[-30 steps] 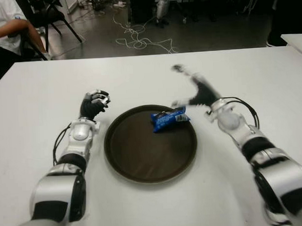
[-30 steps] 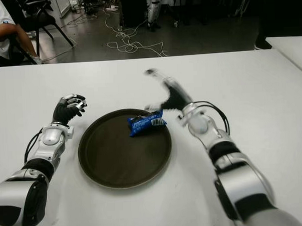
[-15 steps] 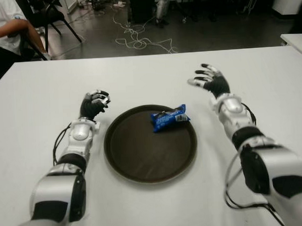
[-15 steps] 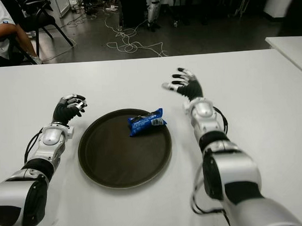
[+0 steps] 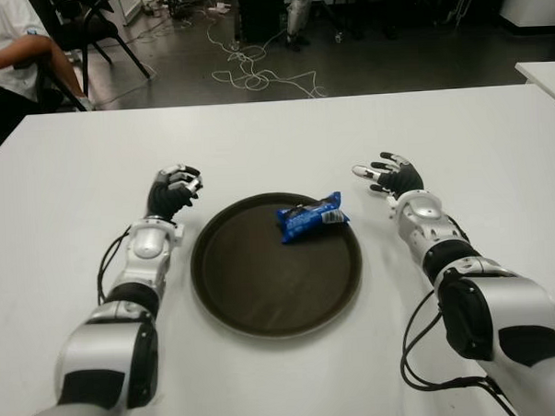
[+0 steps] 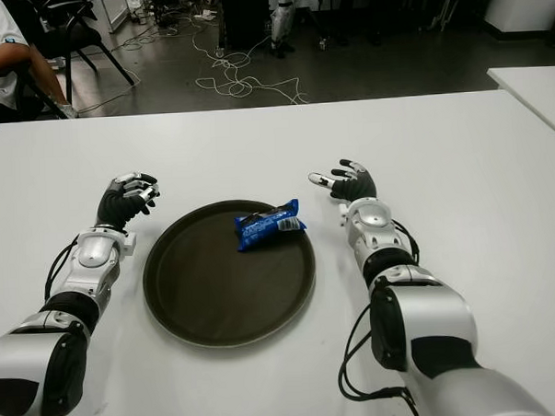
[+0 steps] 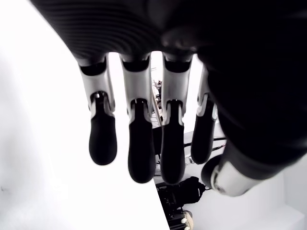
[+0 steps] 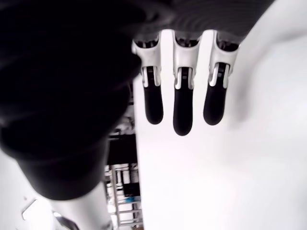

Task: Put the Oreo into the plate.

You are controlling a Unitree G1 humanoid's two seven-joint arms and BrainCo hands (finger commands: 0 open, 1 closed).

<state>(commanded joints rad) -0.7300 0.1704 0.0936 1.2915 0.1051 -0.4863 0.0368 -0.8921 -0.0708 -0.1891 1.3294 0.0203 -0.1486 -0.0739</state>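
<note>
The Oreo, a blue packet, lies inside the dark round plate, near its far right rim. My right hand is low over the white table just right of the plate, apart from the packet. Its fingers are spread and hold nothing. My left hand shows beside the plate's left rim, with its fingers curled and nothing in them.
The white table stretches well beyond the plate on all sides. A seated person and a chair are past the far left corner. Cables lie on the floor behind. A second table edges in at the far right.
My right hand drew back from the packet at the plate's far right rim, moved right and came down toward the table, fingers spread. The Oreo stayed in the plate. The left hand held still.
</note>
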